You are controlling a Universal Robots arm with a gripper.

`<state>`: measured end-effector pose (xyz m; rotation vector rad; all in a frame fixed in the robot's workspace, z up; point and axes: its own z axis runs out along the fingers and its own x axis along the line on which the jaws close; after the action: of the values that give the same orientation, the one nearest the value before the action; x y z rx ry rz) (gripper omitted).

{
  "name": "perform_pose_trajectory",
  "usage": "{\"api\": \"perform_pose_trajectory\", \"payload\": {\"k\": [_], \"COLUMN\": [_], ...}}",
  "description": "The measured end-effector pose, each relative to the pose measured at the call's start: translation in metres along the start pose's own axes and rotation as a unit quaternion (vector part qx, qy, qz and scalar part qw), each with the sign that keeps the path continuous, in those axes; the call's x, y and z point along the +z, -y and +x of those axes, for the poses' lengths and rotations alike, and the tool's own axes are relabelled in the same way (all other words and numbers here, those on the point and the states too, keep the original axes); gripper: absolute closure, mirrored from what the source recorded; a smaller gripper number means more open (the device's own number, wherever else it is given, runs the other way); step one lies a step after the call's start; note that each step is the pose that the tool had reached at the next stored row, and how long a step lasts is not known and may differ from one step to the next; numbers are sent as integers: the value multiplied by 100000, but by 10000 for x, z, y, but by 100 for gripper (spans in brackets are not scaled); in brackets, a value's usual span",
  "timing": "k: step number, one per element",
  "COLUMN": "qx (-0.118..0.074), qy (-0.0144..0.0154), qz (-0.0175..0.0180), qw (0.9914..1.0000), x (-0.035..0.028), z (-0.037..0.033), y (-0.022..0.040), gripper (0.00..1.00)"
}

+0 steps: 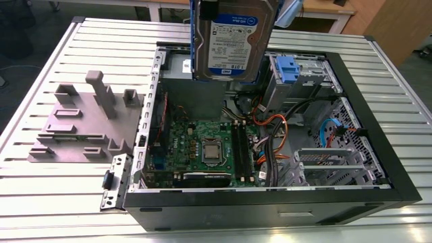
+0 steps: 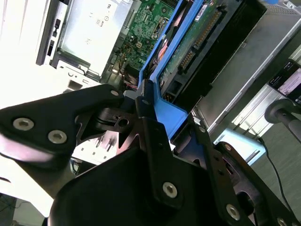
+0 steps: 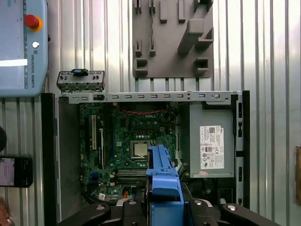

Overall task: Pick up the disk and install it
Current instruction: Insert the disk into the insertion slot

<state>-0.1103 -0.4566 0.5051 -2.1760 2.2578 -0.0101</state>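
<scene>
A wide table of ribbed aluminium slats [image 1: 47, 167] carries everything. On it lies a black metal computer case [image 1: 270, 207] with its side panel off. Its green motherboard [image 1: 202, 147] faces up, and a grey boxy power supply [image 3: 211, 141] with a white sticker sits at one end. Beside the case, on the exterior view's left, is a flat grey plastic fixture plate [image 1: 74, 126] with upstanding blocks.

Above the far end of the case hangs the disk [image 1: 233, 40], a flat silver hard drive with a white-and-blue label, framed by a blue plastic bracket [image 2: 169, 115]. It is clear of the chassis and not yet seated. The black claw [image 2: 150, 110] pinches it by the bracket's upper end, a finger pressed on either side of the blue plastic. So the disk hangs straight below the claw, long axis upright, label towards the exterior camera.

The metal drive cage [image 1: 307, 76], with its small blue plastic latch [image 1: 287, 68], stands just beside the disk and lower, on the exterior view's right. I judge the wrist points straight down, since the first wrist view looks square onto the motherboard.
</scene>
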Motion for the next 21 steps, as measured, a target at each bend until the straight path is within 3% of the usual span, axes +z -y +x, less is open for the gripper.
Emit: {"api": "perform_pose_trajectory", "payload": {"k": [3, 11, 15, 21], "qx": [1, 2, 3, 1], "qy": [-4, -7, -12, -8], "qz": [-2, 0, -1, -1], "qw": [100000, 100000, 100000, 100000], "x": [1, 3, 3, 5], "z": [50, 64, 75, 161], "y": [6, 113, 123, 126], "gripper": [64, 64, 64, 64]}}
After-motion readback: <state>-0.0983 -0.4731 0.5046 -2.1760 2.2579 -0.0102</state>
